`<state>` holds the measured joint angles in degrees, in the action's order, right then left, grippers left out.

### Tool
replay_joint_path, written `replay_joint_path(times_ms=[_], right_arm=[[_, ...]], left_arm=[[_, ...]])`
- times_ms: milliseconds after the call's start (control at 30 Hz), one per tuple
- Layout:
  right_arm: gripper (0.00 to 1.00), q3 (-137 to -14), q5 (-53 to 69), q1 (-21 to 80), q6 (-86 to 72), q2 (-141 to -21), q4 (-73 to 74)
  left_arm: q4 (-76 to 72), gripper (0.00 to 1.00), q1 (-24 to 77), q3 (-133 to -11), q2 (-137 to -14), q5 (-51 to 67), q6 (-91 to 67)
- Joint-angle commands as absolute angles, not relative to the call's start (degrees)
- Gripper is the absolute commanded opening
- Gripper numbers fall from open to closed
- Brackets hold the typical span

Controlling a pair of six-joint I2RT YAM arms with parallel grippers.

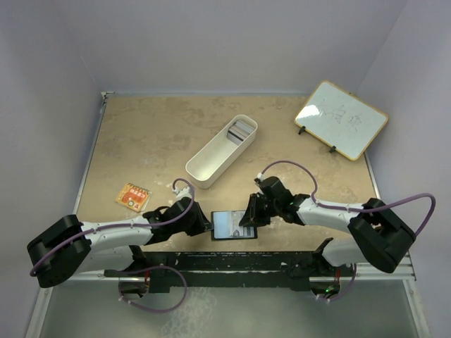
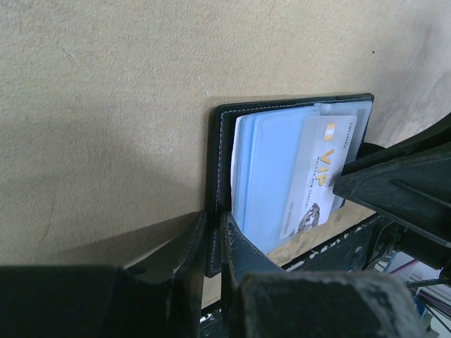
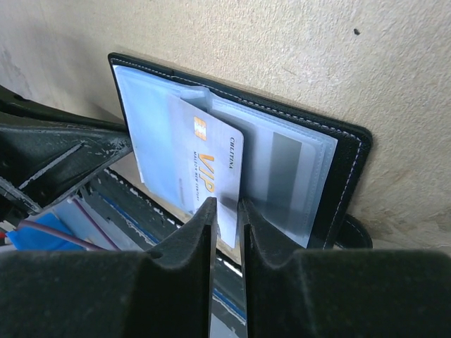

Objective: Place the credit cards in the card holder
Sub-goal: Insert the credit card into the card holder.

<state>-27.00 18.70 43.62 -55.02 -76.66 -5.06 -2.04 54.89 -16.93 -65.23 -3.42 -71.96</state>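
1 card holder (image 2: 220, 151), L gripper (image 2: 213, 225) clamped on its edge, R gripper (image 3: 227, 208) ajar astride 1 VIP card (image 3: 208, 162)

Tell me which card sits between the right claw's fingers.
The silver VIP card, partly tucked into the open wallet; the other cards are stacked in the white tray.

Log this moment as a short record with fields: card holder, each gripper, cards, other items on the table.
card holder: open at the near edge of the table, clear sleeves up
left gripper: shut on the card holder's black cover edge
right gripper: a finger on either side of the VIP card's outer end; grip unclear
VIP card: partly inside a sleeve, the rest sticking out
stack of cards: in the far end of the white tray
other items: whiteboard far right; orange item left
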Motion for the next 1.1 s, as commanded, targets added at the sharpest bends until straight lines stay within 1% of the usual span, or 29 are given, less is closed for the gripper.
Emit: replay_joint_path(times_ms=[0, 100, 300, 633, 867, 1067], right_arm=[[0.21, -28.6, 17.0, 44.3, -54.5, -77.5, -5.3], [0.21, -29.3, 16.1, 44.7, -53.9, -77.8, -4.5], [0.3, -31.1, 13.6, 45.5, -52.6, -77.1, -0.9], [0.32, -33.0, 13.6, 46.2, -51.4, -77.9, -0.5], [0.28, -34.3, 15.2, 47.2, -51.2, -80.9, -2.9], [0.3, -34.7, 17.1, 47.7, -50.8, -82.0, -6.1]], left_arm=[[-3.5, 0.1, 55.4, -16.7, -64.8, -4.0, -72.6], [-3.4, 0.1, 55.5, -16.6, -64.6, -4.1, -72.6], [-3.3, 0.1, 55.5, -16.5, -64.4, -4.2, -72.7], [-3.3, 0.1, 55.4, -17.1, -64.9, -4.1, -72.3], [-3.5, 0.1, 55.5, -16.9, -64.9, -4.2, -72.3], [-3.7, 0.1, 55.5, -17.0, -65.4, -4.3, -72.2]])
